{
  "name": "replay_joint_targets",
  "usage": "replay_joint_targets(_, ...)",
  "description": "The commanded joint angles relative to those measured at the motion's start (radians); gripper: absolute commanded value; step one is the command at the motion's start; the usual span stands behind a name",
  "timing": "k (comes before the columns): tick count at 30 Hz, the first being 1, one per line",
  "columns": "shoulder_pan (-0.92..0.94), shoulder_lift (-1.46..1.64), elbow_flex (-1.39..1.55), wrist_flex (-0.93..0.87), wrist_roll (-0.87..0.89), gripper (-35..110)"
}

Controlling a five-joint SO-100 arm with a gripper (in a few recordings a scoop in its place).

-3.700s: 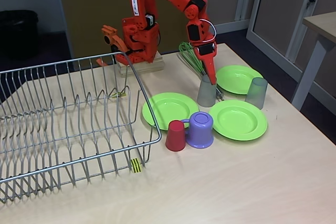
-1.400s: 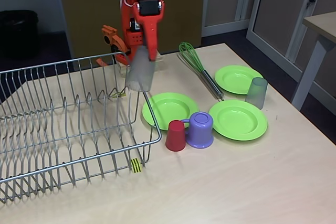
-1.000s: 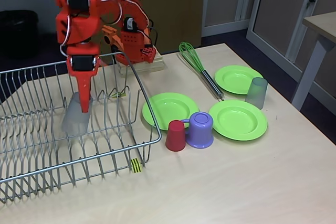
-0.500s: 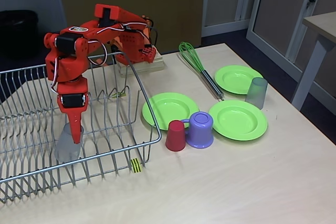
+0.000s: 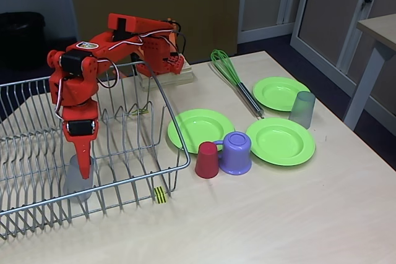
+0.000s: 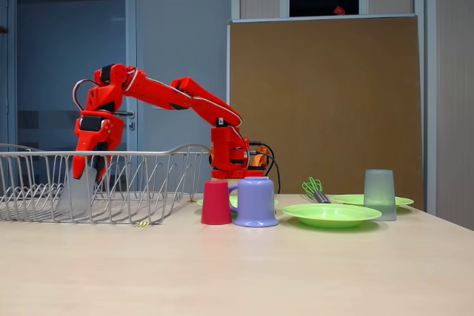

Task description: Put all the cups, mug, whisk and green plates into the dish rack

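My orange gripper (image 5: pixel 80 164) reaches down into the wire dish rack (image 5: pixel 162 94) and is opening at the upturned base of a translucent grey cup (image 5: pixel 78 182). That cup stands upside down at the rack's front left; the gripper (image 6: pixel 86 174) and the cup (image 6: pixel 74 195) also show from the side. On the table, a red cup (image 5: pixel 206 160) and the purple mug (image 5: pixel 236 153) stand upside down, touching. Three green plates (image 5: pixel 200 128) (image 5: pixel 281 141) (image 5: pixel 281 93) lie around them. A second grey cup (image 5: pixel 302 109) stands beside the far plate. The green whisk (image 5: pixel 232 75) lies behind the plates.
The arm's base (image 5: pixel 162 60) stands on a wooden block behind the rack's back right corner. A yellow-black tag (image 5: pixel 160 195) hangs at the rack's front right corner. Bare table stretches along the front and right. Another table's corner (image 5: pixel 377 29) stands at the far right.
The gripper carried the grey cup from beside the plates, over the rack's right wall, and down to the rack's front left. In the last half second it sank a little lower.
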State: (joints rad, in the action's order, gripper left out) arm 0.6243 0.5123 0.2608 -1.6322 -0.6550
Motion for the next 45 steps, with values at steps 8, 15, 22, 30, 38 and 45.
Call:
replay_joint_targets(8,0.028,0.040,-0.040,-0.015,-0.026,32)
replay_joint_targets(15,0.015,0.123,-0.029,-0.054,-0.026,32)
replay_joint_targets(22,-0.005,0.216,0.017,-0.072,-0.023,31)
replay_joint_targets(30,-0.132,0.469,0.218,-0.117,0.014,30)
replay_joint_targets(38,-0.433,0.686,0.431,-0.118,0.193,29)
replay_joint_targets(45,-0.680,0.683,0.472,-0.100,0.383,28)
